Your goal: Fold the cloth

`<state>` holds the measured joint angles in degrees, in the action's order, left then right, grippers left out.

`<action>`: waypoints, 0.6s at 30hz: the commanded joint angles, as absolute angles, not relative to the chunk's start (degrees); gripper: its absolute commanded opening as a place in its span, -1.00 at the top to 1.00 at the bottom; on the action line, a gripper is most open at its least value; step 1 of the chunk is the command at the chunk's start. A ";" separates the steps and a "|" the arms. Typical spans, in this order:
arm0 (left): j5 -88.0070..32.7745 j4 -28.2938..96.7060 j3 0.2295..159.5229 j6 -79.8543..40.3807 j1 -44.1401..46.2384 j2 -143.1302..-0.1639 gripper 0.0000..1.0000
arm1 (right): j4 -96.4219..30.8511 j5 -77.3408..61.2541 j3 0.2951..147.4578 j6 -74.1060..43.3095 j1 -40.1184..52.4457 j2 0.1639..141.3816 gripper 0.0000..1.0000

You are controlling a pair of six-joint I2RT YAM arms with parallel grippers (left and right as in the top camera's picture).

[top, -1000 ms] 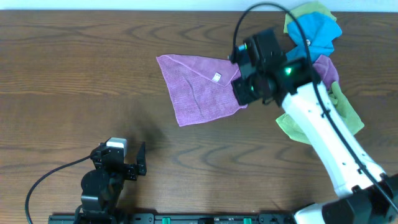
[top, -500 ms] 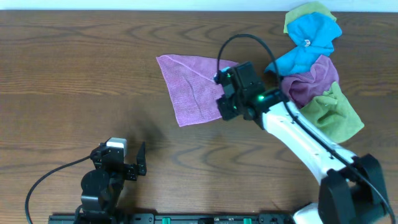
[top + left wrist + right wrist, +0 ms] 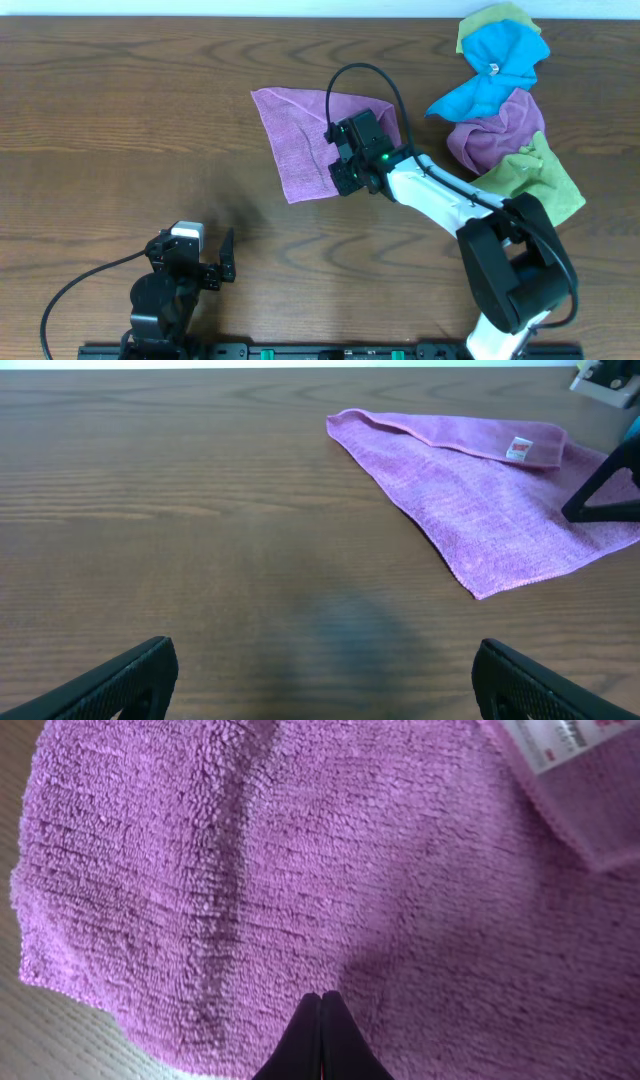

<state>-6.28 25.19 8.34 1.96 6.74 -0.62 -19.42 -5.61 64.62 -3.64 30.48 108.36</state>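
Observation:
The orchid-purple cloth [image 3: 295,140] lies flat on the wooden table, back centre. It also shows in the left wrist view [image 3: 480,490] with its white tag [image 3: 520,448]. My right gripper [image 3: 338,168] is over the cloth's right half, and its shut fingertips [image 3: 321,995] press down on the cloth's surface [image 3: 300,850]. The tag [image 3: 550,740] sits at the top right of the right wrist view. My left gripper [image 3: 195,250] rests near the front left, open and empty [image 3: 325,648], well short of the cloth.
A pile of other cloths lies at the back right: a blue one [image 3: 495,65], a duller mauve one [image 3: 500,135] and a lime-green one [image 3: 535,185]. The right arm's black cable [image 3: 360,75] loops over the cloth.
My right gripper has slid left from the cloth's right edge onto its right half, coming down. The cloth's left part and the left arm have not moved.

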 commanded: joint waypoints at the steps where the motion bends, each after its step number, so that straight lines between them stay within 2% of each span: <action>1: -7.07 25.21 7.25 2.59 6.39 -0.27 -0.91 | -19.00 -5.87 64.55 -4.71 31.57 110.21 0.98; 10: -7.07 25.19 7.25 2.59 6.39 -0.27 -0.91 | -19.35 -10.57 64.55 -5.76 35.09 113.14 0.98; 18: -7.14 25.19 7.25 2.55 6.39 -0.27 -0.91 | -18.92 -12.32 64.60 -6.22 45.10 113.19 0.97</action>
<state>-6.28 25.19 8.34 1.96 6.74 -0.62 -18.81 -9.93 64.64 -5.39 41.25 111.59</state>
